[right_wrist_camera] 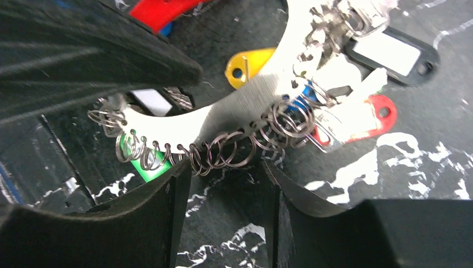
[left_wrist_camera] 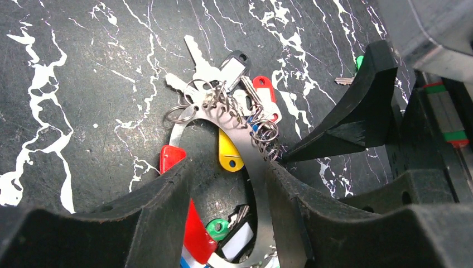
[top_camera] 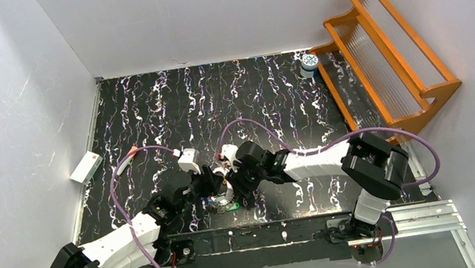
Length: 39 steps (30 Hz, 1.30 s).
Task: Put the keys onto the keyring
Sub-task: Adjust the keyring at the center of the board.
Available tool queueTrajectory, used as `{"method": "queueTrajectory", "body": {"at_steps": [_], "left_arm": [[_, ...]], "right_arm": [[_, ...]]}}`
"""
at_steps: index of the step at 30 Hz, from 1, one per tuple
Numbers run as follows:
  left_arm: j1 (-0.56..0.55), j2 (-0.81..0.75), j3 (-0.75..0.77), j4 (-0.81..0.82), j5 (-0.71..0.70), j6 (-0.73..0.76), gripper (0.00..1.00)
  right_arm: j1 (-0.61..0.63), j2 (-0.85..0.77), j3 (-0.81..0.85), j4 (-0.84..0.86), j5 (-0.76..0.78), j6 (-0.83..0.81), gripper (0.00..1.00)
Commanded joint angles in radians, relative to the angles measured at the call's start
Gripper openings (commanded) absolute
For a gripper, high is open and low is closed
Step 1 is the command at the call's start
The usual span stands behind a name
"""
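**Most keys strung, one seemingly left over**

The keyring (left_wrist_camera: 254, 178), a flat silvery metal crescent with holes along its edge, lies on the black white-veined table (top_camera: 270, 88) between the two arms, near the front edge. Small wire split rings (right_wrist_camera: 223, 153) hang from most of its holes. Bunched on them are the keys (left_wrist_camera: 201, 61), small silvery blades with plastic heads: a yellow one (left_wrist_camera: 230, 153) sits inside the curve and a red one (left_wrist_camera: 265, 92) at the far end. That much of the job looks done.

The left gripper (left_wrist_camera: 228, 167) has its black fingers spread astride one limb of the crescent, without pinching it. The right gripper (right_wrist_camera: 226, 164) is likewise parted, its tips just short of the split rings and closed on nothing.

A green-headed key (left_wrist_camera: 358, 61) lies apart from the bunch, on the far side of the right arm's finger (which half hides it, so it may not be loose). If it is, threading it remains.
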Motion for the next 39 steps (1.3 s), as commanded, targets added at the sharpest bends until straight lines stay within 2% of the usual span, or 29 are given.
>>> {"method": "queueTrajectory", "body": {"at_steps": [1,3,8,13,25,32,39], "left_arm": [[0.005,-0.012,-0.009,-0.002,-0.021,-0.004,0.50],[0.005,-0.009,-0.008,-0.001,-0.020,-0.003,0.50],[0.005,0.002,-0.006,0.008,-0.015,-0.001,0.50],[0.006,0.007,-0.005,0.012,-0.014,-0.001,0.50],[0.006,-0.004,-0.003,0.006,-0.019,-0.001,0.50],[0.005,-0.002,-0.003,0.005,-0.024,-0.001,0.50],[0.005,-0.003,-0.008,0.005,-0.027,-0.004,0.50]], "right_arm": [[-0.006,-0.041,-0.081,-0.061,0.145,0.002,0.56],[-0.008,-0.083,-0.109,-0.049,0.135,0.010,0.56],[-0.009,-0.152,-0.164,0.001,0.089,0.013,0.65],[-0.008,-0.168,-0.182,-0.003,0.106,-0.020,0.65],[-0.008,-0.043,-0.124,0.013,0.189,-0.046,0.56],[-0.008,-0.016,-0.111,0.052,0.167,-0.076,0.56],[-0.012,-0.041,-0.092,0.065,0.193,-0.067,0.42]]}}
